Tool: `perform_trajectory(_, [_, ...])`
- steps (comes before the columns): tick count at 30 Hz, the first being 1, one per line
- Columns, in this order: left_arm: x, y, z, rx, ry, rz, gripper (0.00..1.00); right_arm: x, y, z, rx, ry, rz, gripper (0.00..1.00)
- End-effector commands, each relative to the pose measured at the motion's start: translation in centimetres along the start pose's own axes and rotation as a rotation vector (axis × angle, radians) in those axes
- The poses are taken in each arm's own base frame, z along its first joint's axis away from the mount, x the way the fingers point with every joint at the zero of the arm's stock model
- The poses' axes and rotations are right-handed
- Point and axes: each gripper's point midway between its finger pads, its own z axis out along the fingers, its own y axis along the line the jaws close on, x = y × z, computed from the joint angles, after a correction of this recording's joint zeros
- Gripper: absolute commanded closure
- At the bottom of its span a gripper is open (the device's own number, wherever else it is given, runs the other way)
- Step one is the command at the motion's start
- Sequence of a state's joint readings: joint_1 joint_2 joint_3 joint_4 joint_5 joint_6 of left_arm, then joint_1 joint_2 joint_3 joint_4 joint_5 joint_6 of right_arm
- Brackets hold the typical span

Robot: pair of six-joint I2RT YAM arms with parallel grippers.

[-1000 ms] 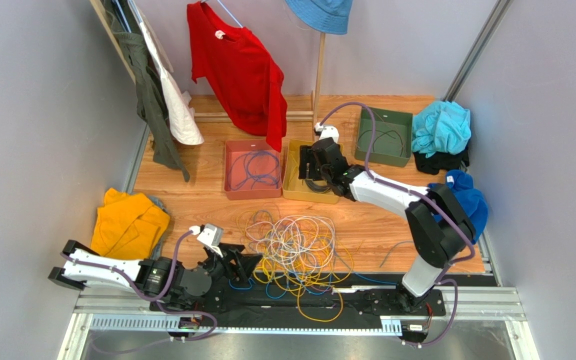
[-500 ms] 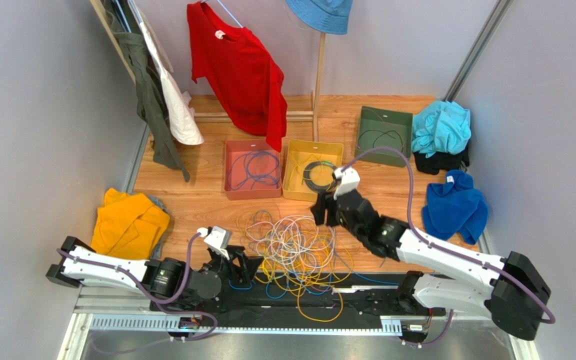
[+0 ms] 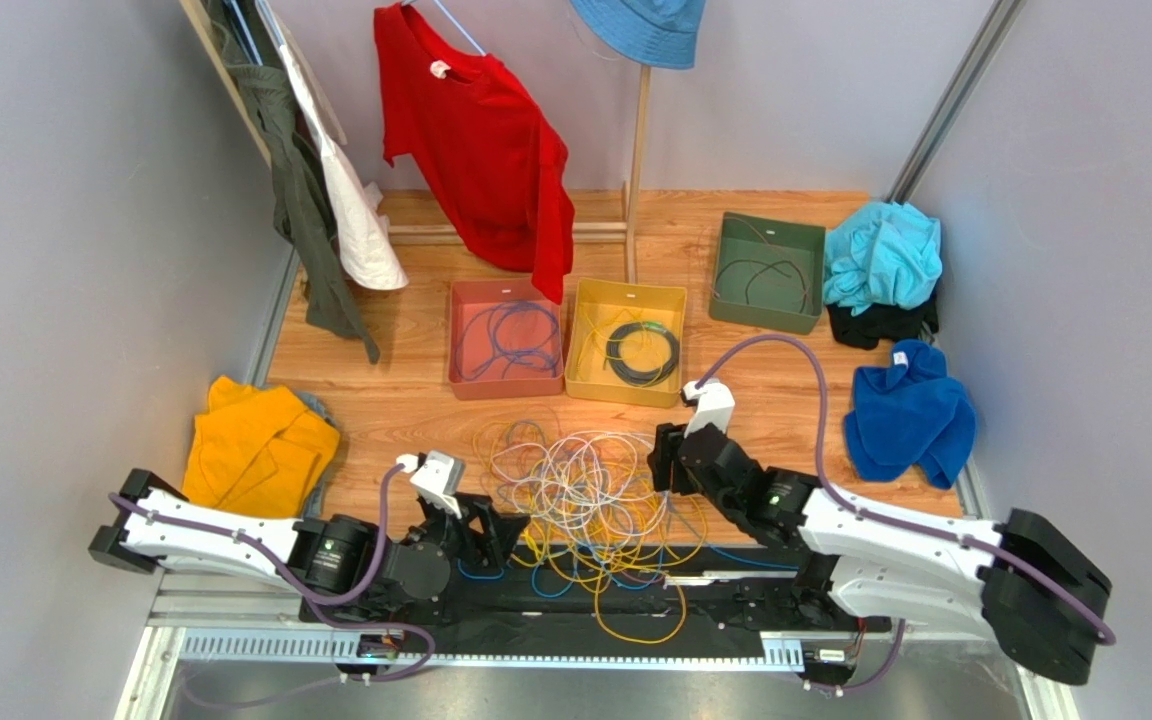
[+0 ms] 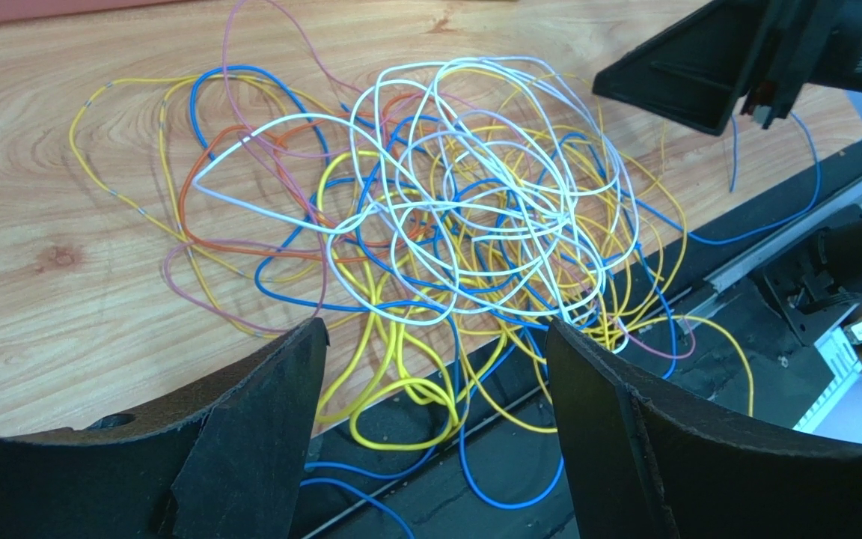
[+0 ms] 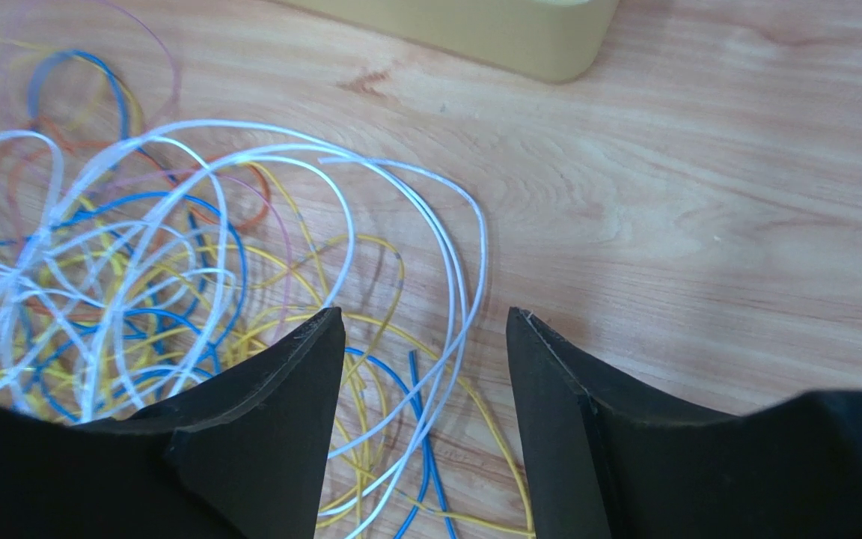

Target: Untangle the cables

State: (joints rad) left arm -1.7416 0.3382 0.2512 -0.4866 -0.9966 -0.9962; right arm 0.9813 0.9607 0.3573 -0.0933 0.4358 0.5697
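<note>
Between L hand (image 4: 433,328) & R hand (image 5: 424,316), cables (image 4: 458,202) overhang near table (image 4: 42,168) edge.

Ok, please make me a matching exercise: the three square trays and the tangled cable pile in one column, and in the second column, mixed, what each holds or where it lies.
Column one
1. red square plastic tray
2. yellow square plastic tray
3. green square plastic tray
4. tangled pile of thin coloured cables

Column two
a. holds a black coiled cable
b. lies loose, outside every tray
c. holds a blue coiled cable
d. holds a thin dark loose cable

Pairs: 1-c, 2-a, 3-d, 4-b
</note>
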Motion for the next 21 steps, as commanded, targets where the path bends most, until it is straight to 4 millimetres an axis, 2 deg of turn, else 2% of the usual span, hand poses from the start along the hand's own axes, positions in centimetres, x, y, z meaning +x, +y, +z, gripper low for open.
perform_trajectory(1, [-0.5, -1.2, -0.2, 0.011, 0.013, -0.036, 0.2, 0.1, 1.4, 1.7, -0.015, 0.0, 0.021, 0.43])
perform_trajectory(4, [-0.5, -1.4, -0.1, 0.005, 0.016, -0.029, 0.2, 0.6, 2.0, 2.2, -0.037, 0.014, 0.037, 0.54])
perform_trajectory(5, [-0.5, -1.4, -0.1, 0.005, 0.018, -0.028, 0.2, 0.4, 2.1, 2.3, -0.034, 0.01, 0.039, 0.68])
perform_trajectory(8, [-0.3, -1.5, 0.0, 0.002, 0.022, -0.021, 0.2, -0.2, 2.0, 1.9, -0.027, -0.008, 0.039, 0.89])
perform_trajectory(11, [-0.2, -1.5, 0.0, 0.004, 0.023, -0.023, 0.2, -1.8, 2.3, 0.7, -0.042, -0.057, 0.046, 1.0])
perform_trajectory(12, [-0.3, -1.5, 0.0, 0.006, 0.021, -0.026, 0.2, -3.2, 3.1, 0.1, -0.067, -0.092, 0.059, 1.0])
perform_trajectory(13, [-0.2, -1.5, 0.0, 0.007, 0.021, -0.029, 0.2, -3.5, 2.9, -0.5, -0.066, -0.091, 0.043, 1.0])
perform_trajectory(14, [-0.3, -1.5, 0.0, 0.01, 0.019, -0.03, 0.2, -4.8, 2.9, -1.8, -0.075, -0.118, 0.046, 1.0])
perform_trajectory(16, [-0.4, -1.5, -0.1, 0.014, 0.018, -0.03, 0.2, -8.7, 4.5, -4.5, -0.13, -0.197, 0.028, 1.0])
perform_trajectory(18, [-0.6, -1.5, -0.1, 0.016, 0.013, -0.03, 0.2, -12.1, 4.8, -7.8, -0.168, -0.274, 0.028, 1.0])
perform_trajectory(19, [-0.6, -1.5, -0.1, 0.016, 0.009, -0.03, 0.2, -15.7, 5.8, -10.3, -0.215, -0.345, 0.047, 1.0])
perform_trajectory(21, [-0.8, -1.4, -0.1, 0.015, -0.002, -0.036, 0.2, -18.5, 6.1, -13.2, -0.247, -0.399, 0.017, 1.0])
